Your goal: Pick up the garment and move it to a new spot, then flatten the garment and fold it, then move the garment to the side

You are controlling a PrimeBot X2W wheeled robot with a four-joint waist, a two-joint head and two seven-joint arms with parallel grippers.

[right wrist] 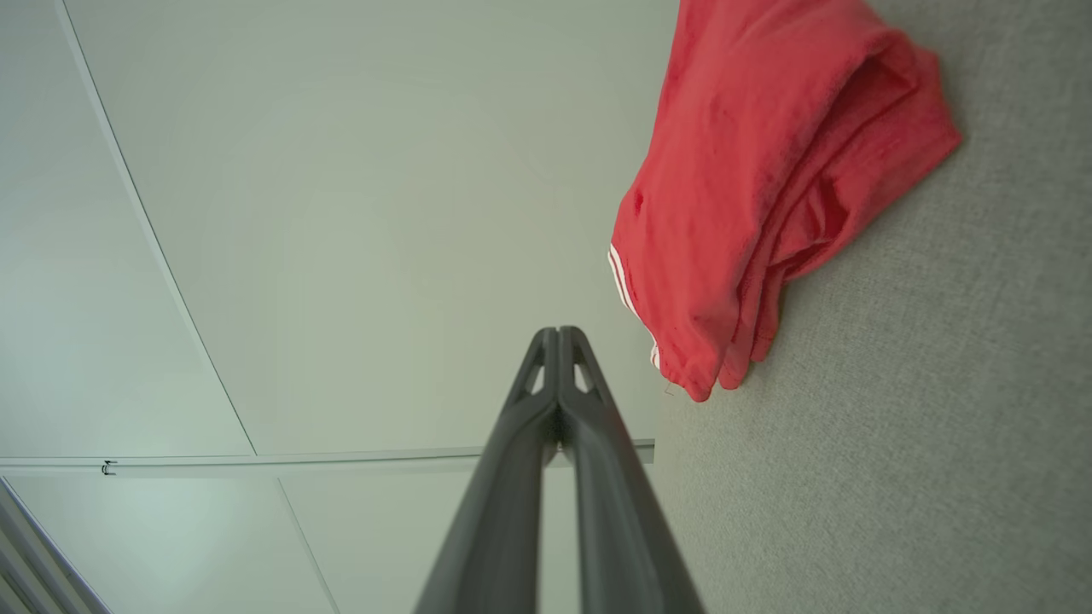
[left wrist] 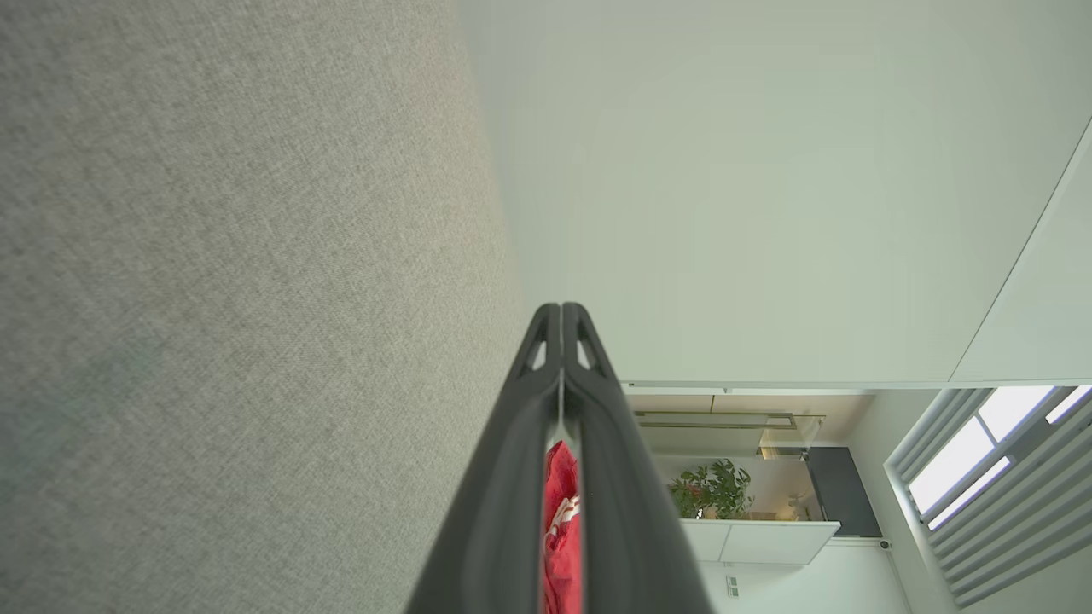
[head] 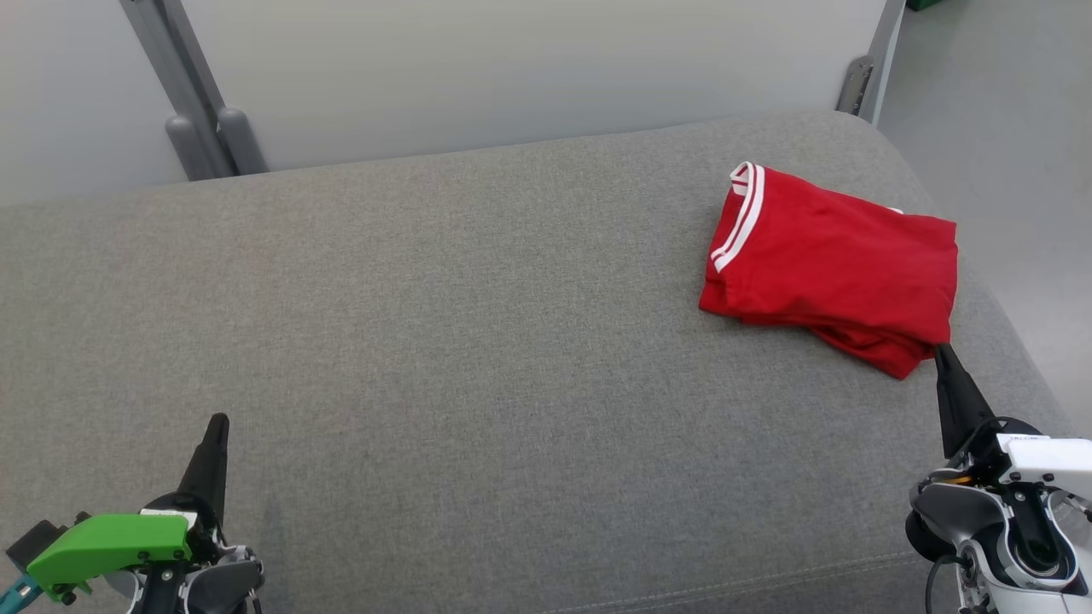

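A red garment (head: 836,264) with white stripes along one hem lies folded in a compact stack at the right side of the grey cushion (head: 444,341). My right gripper (head: 941,351) is shut and empty, its tip just below the stack's near right corner. The right wrist view has the garment (right wrist: 768,188) up and to the right of the closed fingertips (right wrist: 559,334). My left gripper (head: 217,422) is shut and empty at the lower left, far from the garment. Between the left fingers a sliver of red garment (left wrist: 561,529) shows in the distance.
A pale wall panel (head: 512,68) with grey metal posts (head: 205,128) stands behind the cushion. The cushion's right edge (head: 1007,324) drops to a light floor (head: 1007,128). The left wrist view takes in a potted plant (left wrist: 708,490) and window blinds (left wrist: 990,477).
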